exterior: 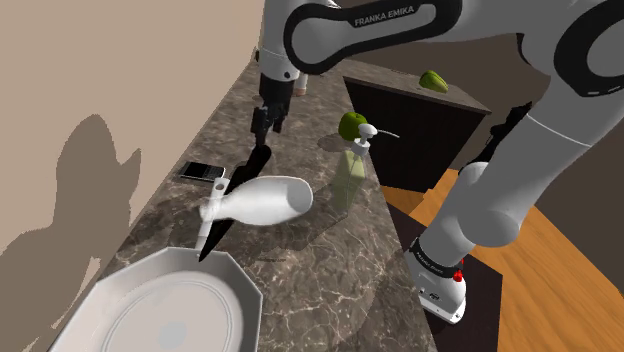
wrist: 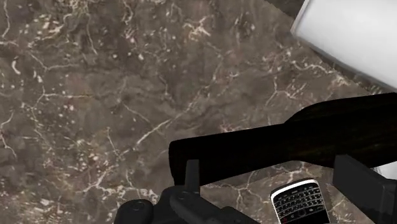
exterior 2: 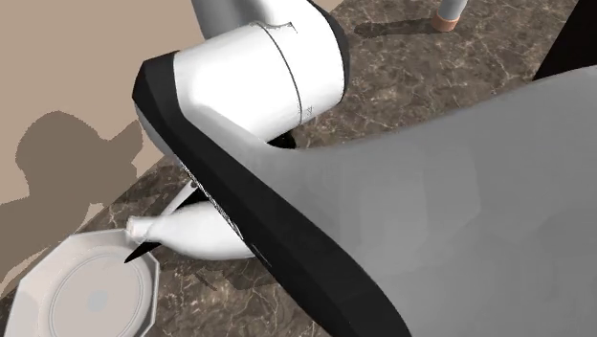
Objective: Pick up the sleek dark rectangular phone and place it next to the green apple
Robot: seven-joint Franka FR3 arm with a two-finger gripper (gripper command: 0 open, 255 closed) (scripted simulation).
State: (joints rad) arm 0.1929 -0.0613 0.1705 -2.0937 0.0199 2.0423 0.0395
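The task seems to be only at its start: the dark phone lies flat on the marble tabletop, well apart from the green apple. The gripper hangs above the tabletop with its fingers spread and empty. In the wrist view the phone shows between them, untouched, beside a long black object. The descent, the grasp and the placing next to the apple are all left to do.

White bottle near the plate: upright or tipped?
Tipped. The white bottle lies on its side on the counter, neck toward the shoulder view's left.
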